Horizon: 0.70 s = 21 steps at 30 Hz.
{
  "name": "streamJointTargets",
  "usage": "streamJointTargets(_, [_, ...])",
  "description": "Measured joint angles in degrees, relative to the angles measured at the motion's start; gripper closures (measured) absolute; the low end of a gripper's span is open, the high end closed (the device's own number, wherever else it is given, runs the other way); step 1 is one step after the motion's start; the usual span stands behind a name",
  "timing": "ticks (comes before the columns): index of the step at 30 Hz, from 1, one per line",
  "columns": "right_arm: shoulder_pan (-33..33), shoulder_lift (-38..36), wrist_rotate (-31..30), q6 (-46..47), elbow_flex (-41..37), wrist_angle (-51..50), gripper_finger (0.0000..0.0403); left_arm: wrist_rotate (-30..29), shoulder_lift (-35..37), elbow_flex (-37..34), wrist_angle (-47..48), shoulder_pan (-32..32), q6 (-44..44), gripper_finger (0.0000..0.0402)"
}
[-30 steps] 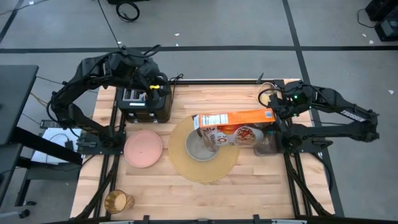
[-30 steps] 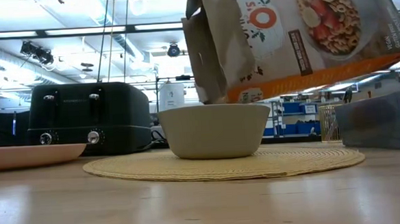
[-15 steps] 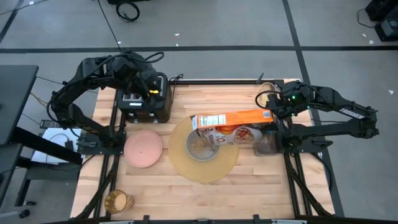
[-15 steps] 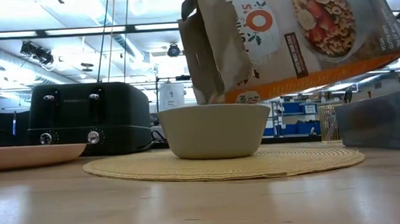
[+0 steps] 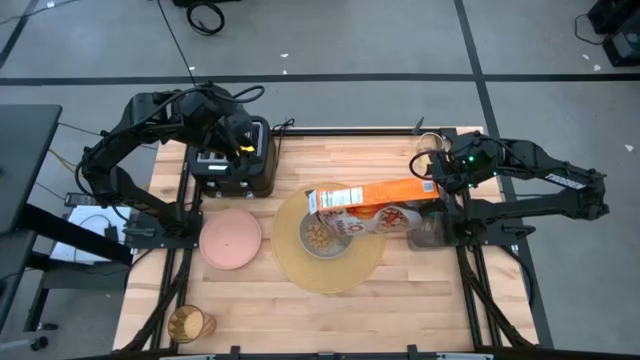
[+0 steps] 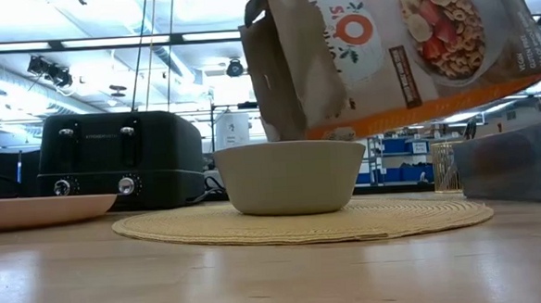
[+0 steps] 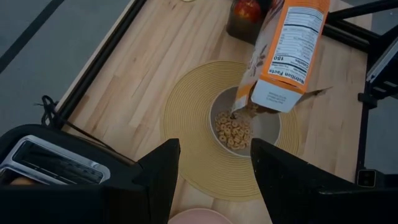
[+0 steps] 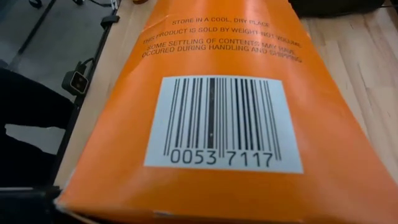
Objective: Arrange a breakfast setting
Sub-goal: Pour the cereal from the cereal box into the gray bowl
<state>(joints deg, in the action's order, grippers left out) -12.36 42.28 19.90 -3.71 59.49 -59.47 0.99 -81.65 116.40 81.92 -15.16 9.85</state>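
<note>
My right gripper (image 5: 437, 183) is shut on an orange cereal box (image 5: 375, 199), which lies nearly level above the table. The box's open top (image 7: 249, 111) points down over the grey bowl (image 5: 322, 237). The bowl holds cereal rings (image 7: 232, 129) and stands on the round tan placemat (image 5: 332, 277). My left gripper (image 7: 214, 186) is open and empty above the black toaster (image 5: 235, 166). The pink plate (image 5: 230, 239) lies left of the placemat. The amber glass (image 5: 188, 323) stands at the near left. The red apple (image 7: 247, 8) sits in a dark container. My right gripper holds the cereal box at its bottom end (image 5: 428, 187), coming from the table's right. The box's barcoded narrow side (image 8: 221, 124) fills the wrist view and hides the fingers. The box is lifted clear, its open top tilted down over the bowl.
The toaster stands at the far left of the table. A dark container (image 5: 425, 230) stands right of the placemat, under the box's held end. A small round thing (image 5: 431, 153) lies at the far right. Bare wood (image 5: 330, 320) lies along the near edge.
My right gripper has tipped the cereal box's open end further down over the bowl. Cereal rings have fallen into the bowl, which was empty a second ago.
</note>
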Motion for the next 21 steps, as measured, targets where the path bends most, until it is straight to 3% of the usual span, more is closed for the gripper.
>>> streamJointTargets(10, [0.42, 3.14, -2.29, -4.08, 6.83, -5.79, 0.0105, -0.04, -0.17, 0.00, -0.08, 0.00, 0.00, 0.0196])
streamJointTargets(21, [0.44, 7.57, -2.14, -8.89, 7.29, -7.48, 0.0106, -0.07, -0.17, 0.00, -0.13, 0.00, 0.04, 0.0196])
